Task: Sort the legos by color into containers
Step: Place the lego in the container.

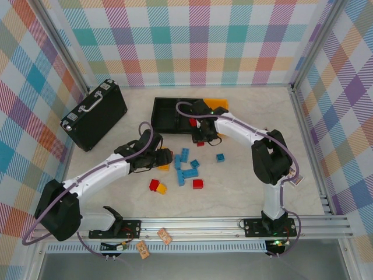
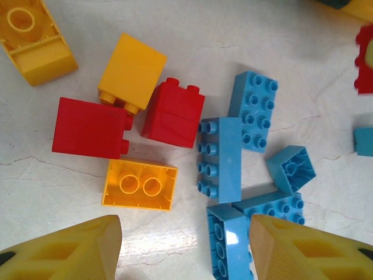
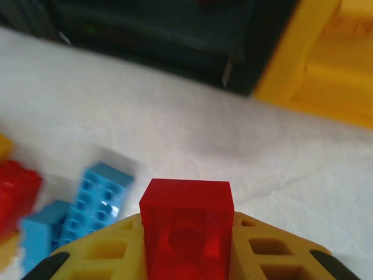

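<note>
The right gripper [image 3: 186, 239] is clenched on a red lego [image 3: 186, 204]; the containers [image 3: 175, 35] lie just ahead. The left gripper [image 2: 183, 248] hangs released above loose legos [image 2: 175, 114] on the tabletop [image 2: 46, 181].

Bright even light, soft shadows; right wrist view blurry esp. bg; glare on blue lego [image 2: 228, 245].
</note>
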